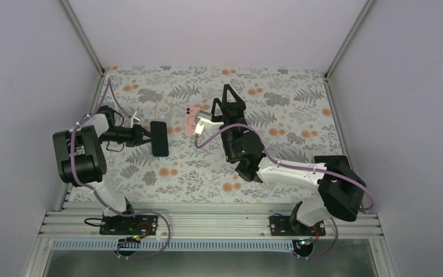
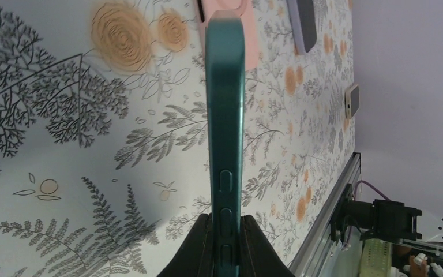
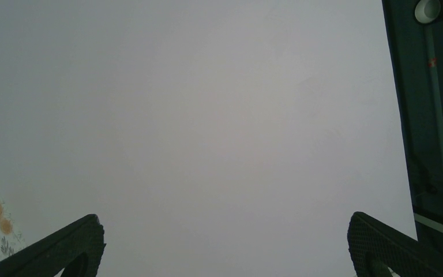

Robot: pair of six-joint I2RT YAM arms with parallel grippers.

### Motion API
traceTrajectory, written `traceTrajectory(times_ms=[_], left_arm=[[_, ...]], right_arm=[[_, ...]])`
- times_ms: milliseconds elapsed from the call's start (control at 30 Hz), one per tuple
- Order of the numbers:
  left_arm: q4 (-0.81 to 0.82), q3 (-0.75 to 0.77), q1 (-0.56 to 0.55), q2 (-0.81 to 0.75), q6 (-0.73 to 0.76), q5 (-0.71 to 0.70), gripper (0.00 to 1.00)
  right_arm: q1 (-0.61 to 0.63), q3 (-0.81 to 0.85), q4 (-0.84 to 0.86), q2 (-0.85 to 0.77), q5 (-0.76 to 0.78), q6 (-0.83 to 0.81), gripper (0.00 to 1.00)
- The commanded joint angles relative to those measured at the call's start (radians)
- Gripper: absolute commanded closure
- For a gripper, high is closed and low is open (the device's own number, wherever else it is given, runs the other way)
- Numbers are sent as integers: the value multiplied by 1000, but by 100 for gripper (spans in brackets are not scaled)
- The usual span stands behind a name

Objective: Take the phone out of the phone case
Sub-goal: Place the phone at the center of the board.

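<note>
My left gripper (image 1: 145, 134) is shut on one long side of a dark teal phone case (image 1: 160, 138) and holds it just above the table. In the left wrist view the case (image 2: 225, 115) is edge-on with its side buttons showing, pinched between my fingers (image 2: 199, 248). Whether anything is inside it I cannot tell. A pink phone (image 1: 191, 122) lies flat on the table just right of the case, camera lenses showing, and it also shows in the left wrist view (image 2: 231, 17). My right gripper (image 1: 231, 99) is open, empty and raised; its view (image 3: 225, 245) shows mostly the wall.
A small white ring (image 1: 164, 108) lies behind the case. A grey-purple object (image 2: 303, 23) lies beyond the pink phone. The floral table cover (image 1: 300, 109) runs to the side walls, and the metal rail (image 1: 207, 222) lines the near edge.
</note>
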Motion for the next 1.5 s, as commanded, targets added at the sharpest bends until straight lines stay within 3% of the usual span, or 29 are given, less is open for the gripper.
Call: traceTrajectory(times_ms=[0, 500, 867, 1100, 1400, 1467], left_arm=[[15, -1, 5, 85, 7, 35, 98], [-80, 107, 7, 298, 88, 1, 94], [-69, 193, 27, 387, 84, -65, 83], [-78, 254, 26, 423, 86, -112, 80], [-55, 226, 27, 393, 49, -115, 76], [-29, 207, 30, 356, 17, -119, 70]], right_arm=[[-8, 2, 0, -14, 11, 30, 1], [-14, 30, -64, 5, 26, 75, 1], [-13, 49, -90, 21, 35, 86, 1], [-14, 57, -110, 20, 37, 100, 1], [-14, 65, -126, 17, 39, 108, 1], [-14, 65, -129, 14, 39, 110, 1]])
